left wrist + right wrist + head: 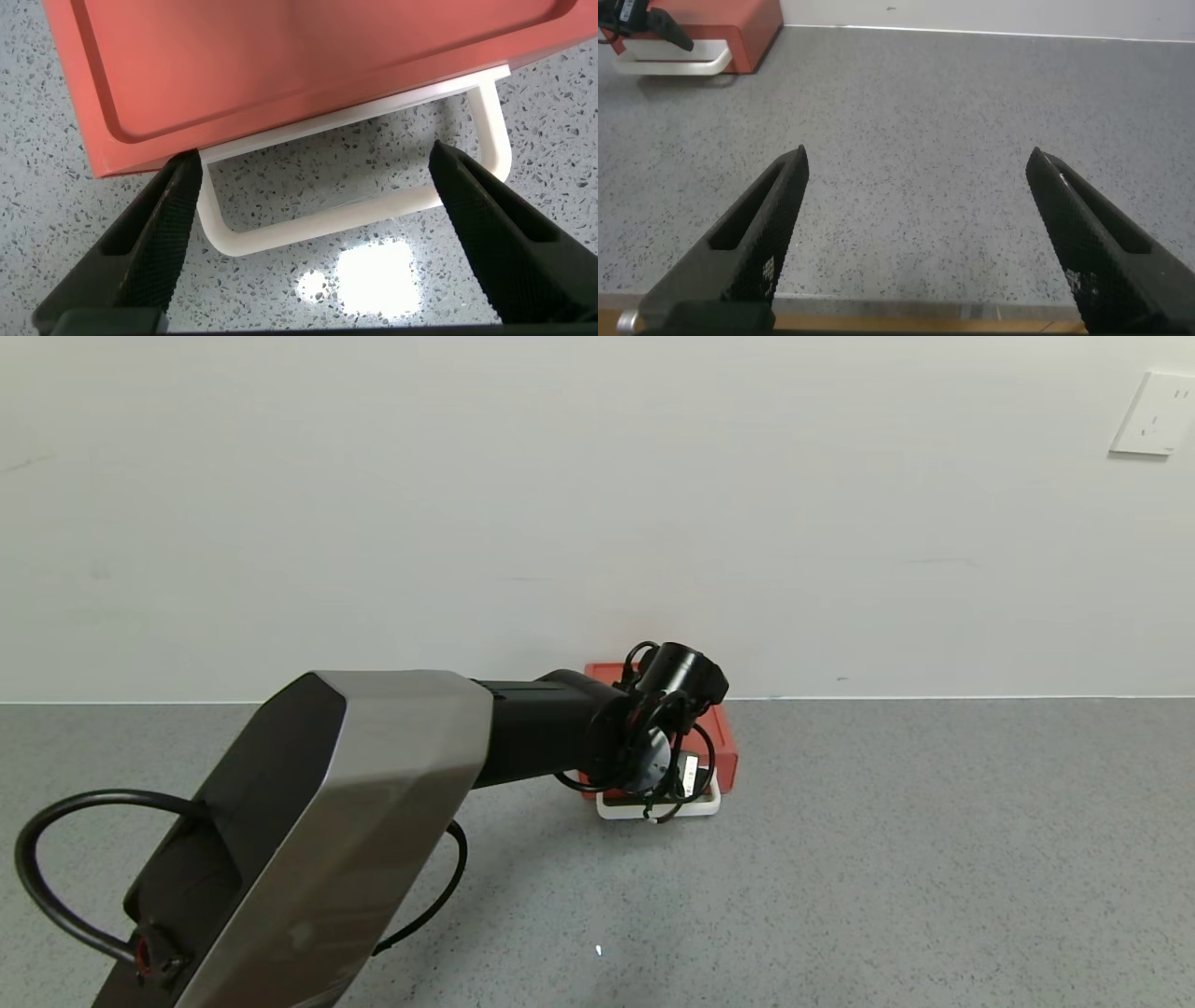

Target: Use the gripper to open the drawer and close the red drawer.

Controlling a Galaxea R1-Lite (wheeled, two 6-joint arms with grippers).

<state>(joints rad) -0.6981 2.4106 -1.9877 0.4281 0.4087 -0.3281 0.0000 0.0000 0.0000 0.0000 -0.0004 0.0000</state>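
The small red box (724,739) stands on the grey table by the back wall. Its drawer is pushed in, and only the white loop handle (658,810) sticks out in front. My left gripper (667,784) hangs just over that handle. In the left wrist view the gripper (313,154) is open, with its black fingers (159,243) on either side of the handle (318,224), below the red box (299,65). My right gripper (917,157) is open and empty over bare table, far from the box (738,33).
The white wall stands right behind the box, with a socket plate (1153,413) high on the right. The speckled grey table (887,859) stretches wide in front and to the right. Its front edge (906,322) shows under the right gripper.
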